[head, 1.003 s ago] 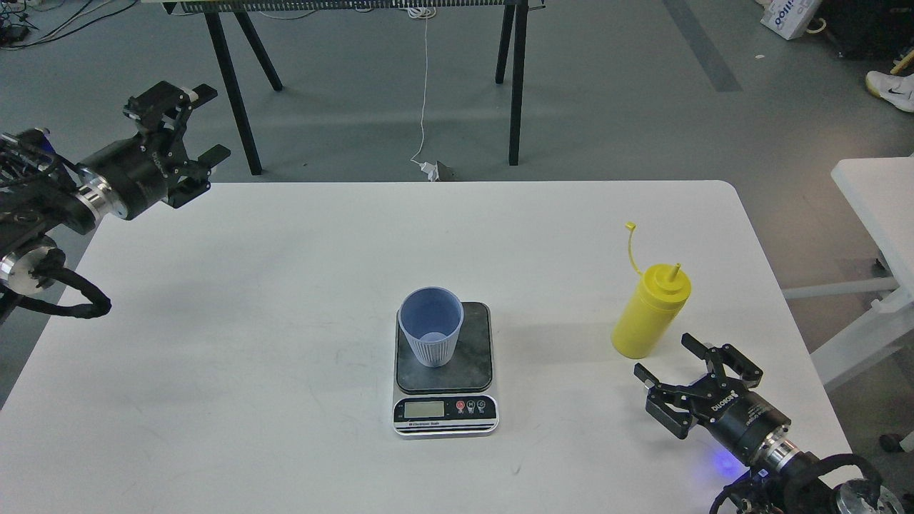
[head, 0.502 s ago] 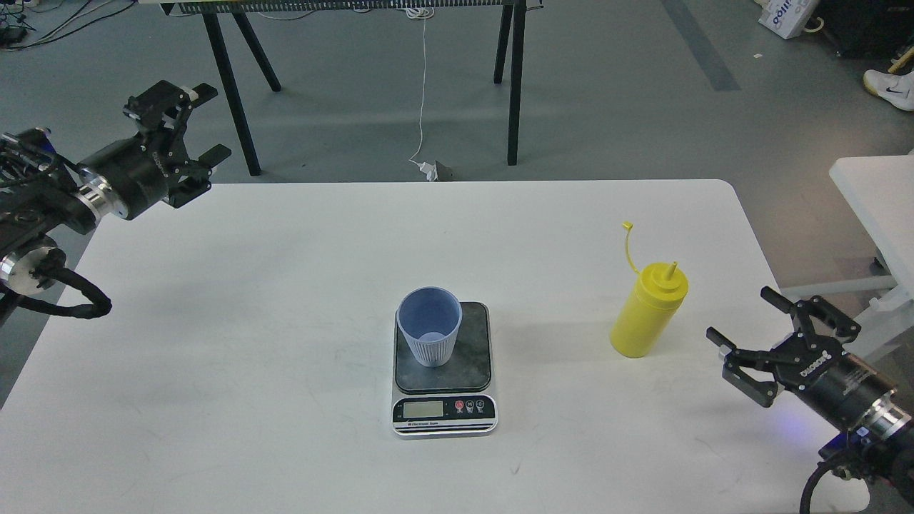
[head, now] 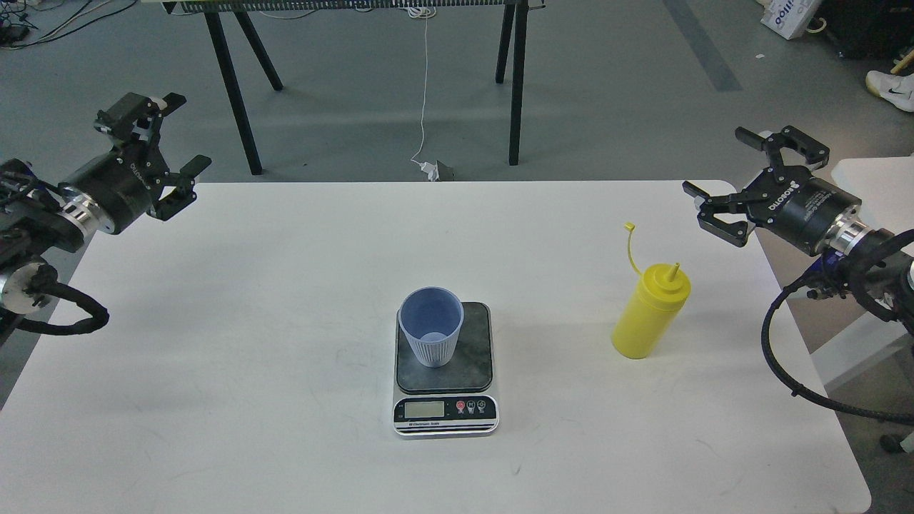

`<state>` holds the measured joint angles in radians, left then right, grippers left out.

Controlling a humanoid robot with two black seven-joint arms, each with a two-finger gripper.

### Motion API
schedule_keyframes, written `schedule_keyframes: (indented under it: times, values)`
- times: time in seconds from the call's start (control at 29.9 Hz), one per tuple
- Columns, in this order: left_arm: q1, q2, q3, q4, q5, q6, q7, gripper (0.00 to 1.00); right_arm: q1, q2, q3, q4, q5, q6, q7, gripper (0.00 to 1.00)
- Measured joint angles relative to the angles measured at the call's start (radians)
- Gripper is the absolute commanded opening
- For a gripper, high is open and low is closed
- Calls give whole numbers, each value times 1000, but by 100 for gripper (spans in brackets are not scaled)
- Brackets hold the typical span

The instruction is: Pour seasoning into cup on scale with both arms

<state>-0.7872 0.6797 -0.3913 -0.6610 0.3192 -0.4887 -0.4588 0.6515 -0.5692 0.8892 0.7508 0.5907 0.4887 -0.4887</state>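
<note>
Fingers apart, both grippers (head: 152, 135) (head: 742, 175) | at table (head: 214, 300) edges | bottle (head: 648, 312) untouched

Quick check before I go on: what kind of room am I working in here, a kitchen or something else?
Probably a lab or workshop, not a kitchen. The white table stands on a bare grey floor, loose cables trail across it, and a trestle-legged bench stands behind. Only the scale, cup and yellow bottle are kitchen-like.
</note>
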Motion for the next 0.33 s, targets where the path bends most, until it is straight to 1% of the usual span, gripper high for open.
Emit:
schedule_keyframes:
  times: [0.2, 0.33]
  values:
    - [0, 0, -3, -1, -2, 0, -1, 100, 36, 63, 3, -71, -10, 0, 0, 97]
    - [-1, 0, -9, -2, -8, 0, -1, 100, 40, 83, 9, -105, -11, 0, 0, 97]
